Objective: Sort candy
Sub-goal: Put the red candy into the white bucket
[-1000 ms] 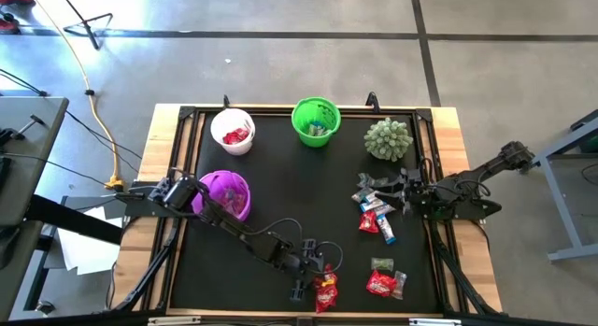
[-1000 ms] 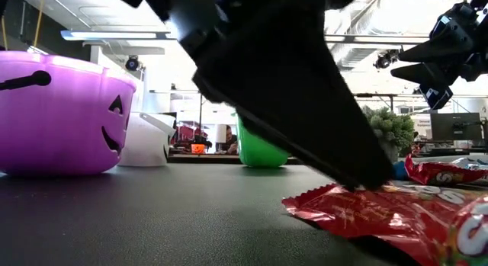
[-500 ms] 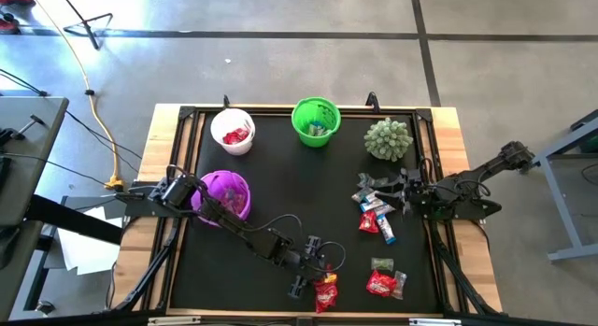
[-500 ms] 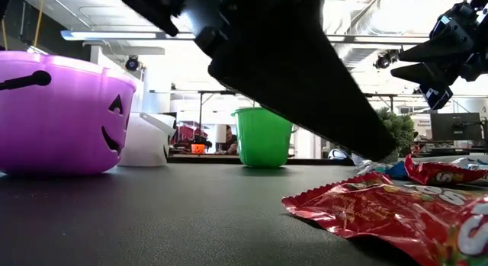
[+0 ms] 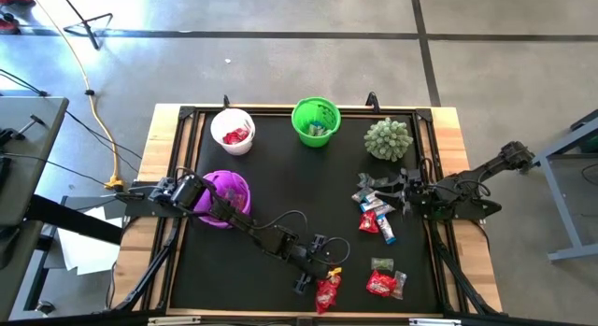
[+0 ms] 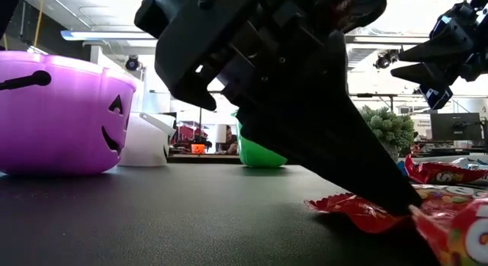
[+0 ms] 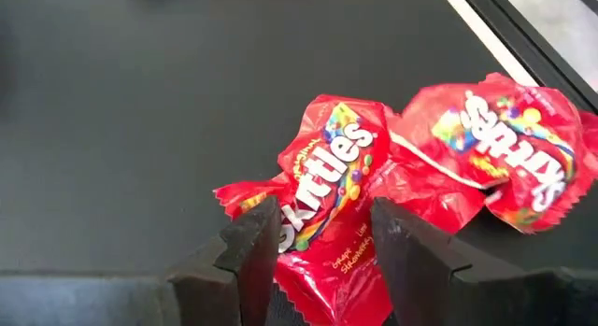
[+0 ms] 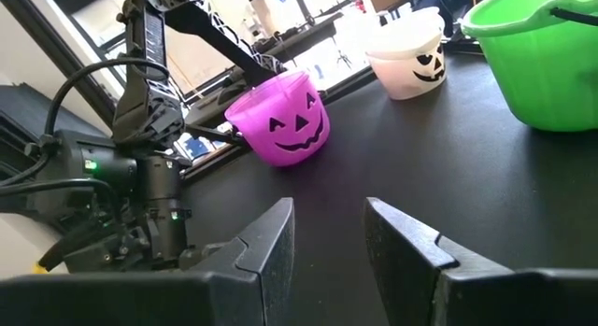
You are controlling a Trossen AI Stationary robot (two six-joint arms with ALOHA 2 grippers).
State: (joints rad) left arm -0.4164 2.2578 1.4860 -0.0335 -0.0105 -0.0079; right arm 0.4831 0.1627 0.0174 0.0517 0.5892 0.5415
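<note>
Left gripper (image 5: pixel 320 270) has slid to the right, down over the red candy packs (image 5: pixel 325 290) it hovered beside a second ago.

Only the left wrist view shows the grip: the fingers (image 7: pixel 257 247) stand apart, straddling one crumpled red pack (image 7: pixel 327 191), with a second red pack (image 7: pixel 495 153) touching it; the low view gives just a dark finger tip (image 6: pixel 381 190) pressed down at the wrapper (image 6: pixel 358 211). From above, the left arm reaches low across the mat from beside the purple bucket (image 5: pixel 224 191), while more candy (image 5: pixel 377 217) lies under the right gripper (image 5: pixel 388 191), which waits with fingers (image 8: pixel 266 247) apart. Red candy (image 5: pixel 235 134) sits in the white bucket (image 5: pixel 233 130), blue in the green bucket (image 5: pixel 315 120); three more packs (image 5: pixel 385 281) lie near the front right.
</note>
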